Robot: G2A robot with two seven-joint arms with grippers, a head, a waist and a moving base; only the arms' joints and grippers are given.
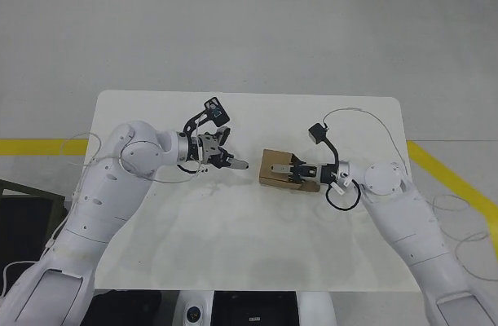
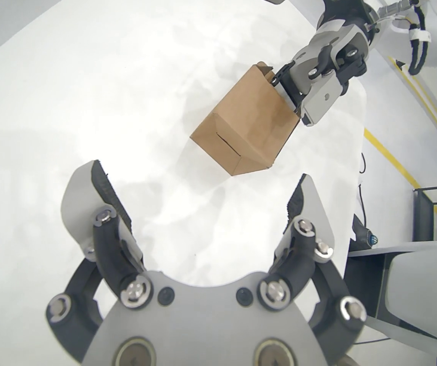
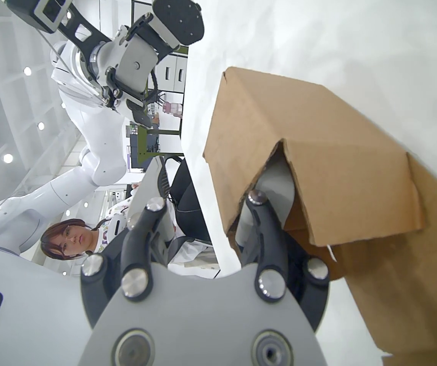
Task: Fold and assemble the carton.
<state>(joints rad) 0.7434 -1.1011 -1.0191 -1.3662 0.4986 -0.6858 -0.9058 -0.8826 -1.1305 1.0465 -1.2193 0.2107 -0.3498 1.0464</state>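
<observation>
Top view: the brown carton [image 1: 273, 159] lies on its side near the middle of the white worktop [image 1: 232, 244], a little toward the right arm's side and well apart from every edge. The right gripper [image 1: 291, 171] is at the carton's open end. In the right wrist view its fingers are spread: one reaches inside the carton, the other [image 3: 161, 180] stays outside, with a gap showing between it and the cardboard wall. A loose flap [image 3: 355, 207] folds over the inner finger, and the closed end points toward the other arm.

The left gripper [image 1: 232, 160] hovers over bare worktop near that closed end, not touching it, with its jaws wide apart and nothing between them. A strip of white surface separates it from the carton.

A thin cable [image 1: 371, 118] arches from the right wrist over the far right part of the worktop. Beyond the side edges, yellow floor tape [image 1: 20, 147] runs across the grey floor.
</observation>
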